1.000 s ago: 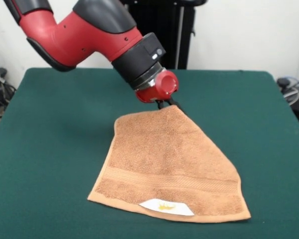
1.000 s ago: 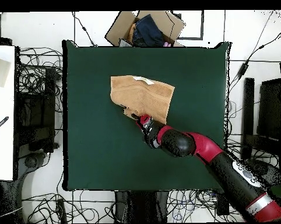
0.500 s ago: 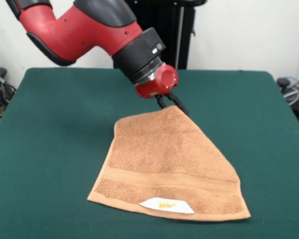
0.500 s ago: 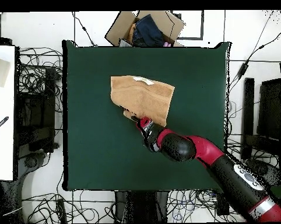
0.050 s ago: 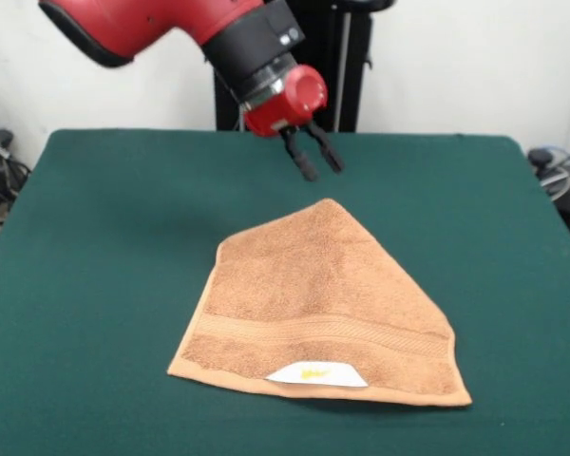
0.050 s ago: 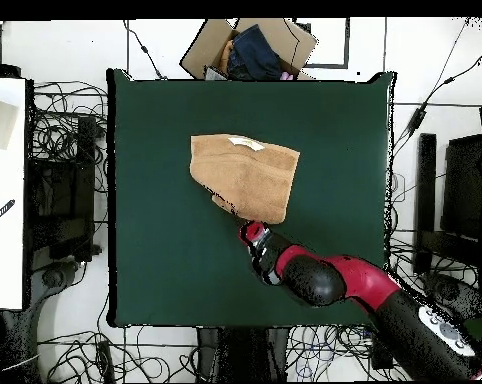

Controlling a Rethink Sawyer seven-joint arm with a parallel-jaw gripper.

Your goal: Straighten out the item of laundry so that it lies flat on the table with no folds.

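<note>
The item of laundry [image 5: 313, 304], an orange-tan towel, lies on the green table [image 5: 95, 237] with its white label [image 5: 315, 375] at the near edge. Its outline is uneven: the far end narrows to a point and the right side runs diagonally. My gripper [image 5: 317, 165] hangs open in the air just beyond that far point, holding nothing and clear of the cloth. In the overhead view the towel [image 6: 245, 175] sits above the table's [image 6: 165, 260] middle, with the arm's red wrist [image 6: 253, 234] just below its lower corner.
A cardboard box [image 6: 250, 50] with dark clothes stands past the table's top edge in the overhead view. Cables cover the floor all round. A white surface [image 6: 5, 190] lies off to the left.
My gripper has let go of the towel's far corner, opened, and risen up and away from it. The corner has stayed about where it was.
</note>
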